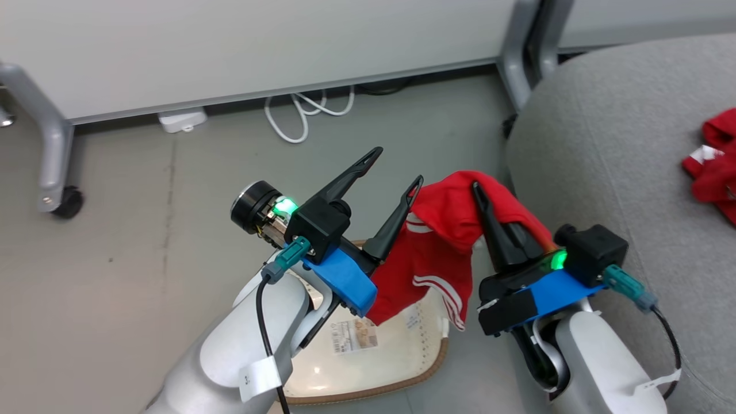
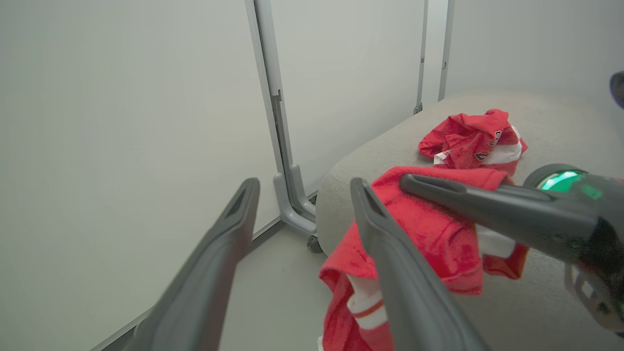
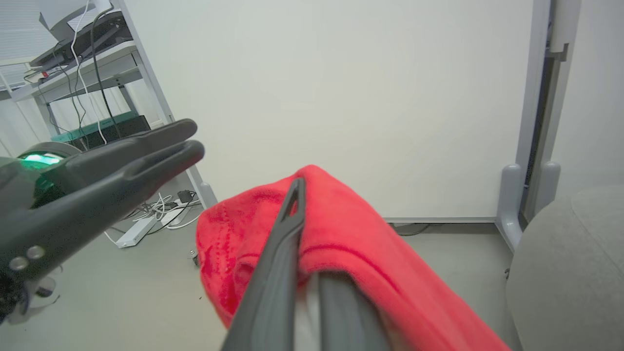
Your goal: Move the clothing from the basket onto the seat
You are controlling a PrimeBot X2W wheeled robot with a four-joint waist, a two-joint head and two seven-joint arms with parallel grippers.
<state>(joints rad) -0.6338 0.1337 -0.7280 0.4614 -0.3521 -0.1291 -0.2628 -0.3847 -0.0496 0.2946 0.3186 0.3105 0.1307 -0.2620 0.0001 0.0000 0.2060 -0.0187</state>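
Above the basket (image 1: pixel 374 368) | my right gripper (image 1: pixel 480 195) clamps red garment (image 1: pixel 443 230), left gripper (image 1: pixel 397 167) splayed empty | one red piece (image 1: pixel 713 161) lies on seat (image 1: pixel 604 144); held one pending.

Much of the basket (image 1: pixel 428 368) is hidden behind the left forearm (image 1: pixel 241 345) and the hanging red garment (image 1: pixel 437 253), and the print on the paper label (image 1: pixel 353 336) inside it is too small to read. In the right wrist view one finger of the right end effector (image 3: pixel 296 187) is buried under that garment's folds, so only its lower part shows. The second red garment (image 1: pixel 713 167) on the seat (image 1: pixel 604 144) is cut off by the head view's right edge.
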